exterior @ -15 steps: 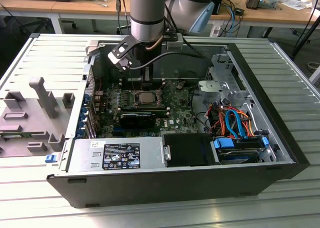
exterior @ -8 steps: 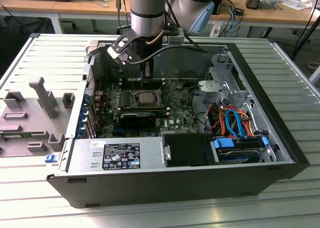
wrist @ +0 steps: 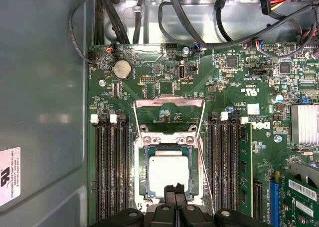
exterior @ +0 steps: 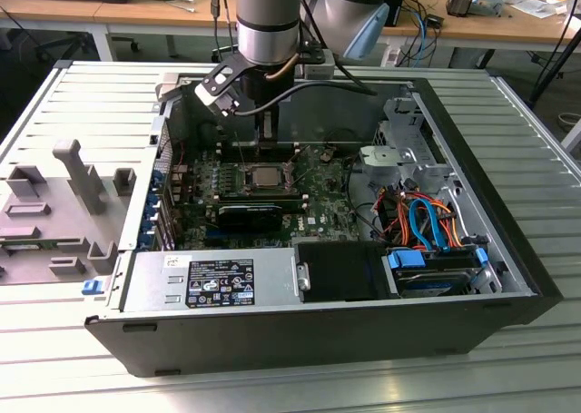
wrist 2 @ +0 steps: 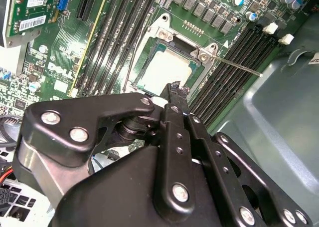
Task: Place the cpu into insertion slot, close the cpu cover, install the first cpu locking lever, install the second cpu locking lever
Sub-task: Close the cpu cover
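One cpu [wrist: 169, 173] is seated silver side up in the slot [wrist: 142, 177] of the green motherboard [wrist: 149, 82], inside an opened computer case [exterior: 508, 250]. One cover [wrist: 169, 103] is swung open beyond the slot, and one thin lever [wrist: 206, 179] runs along the slot's side. One gripper [wrist: 175, 191] is poised over the cpu's edge, fingers pressed together with nothing between them; contact cannot be told.
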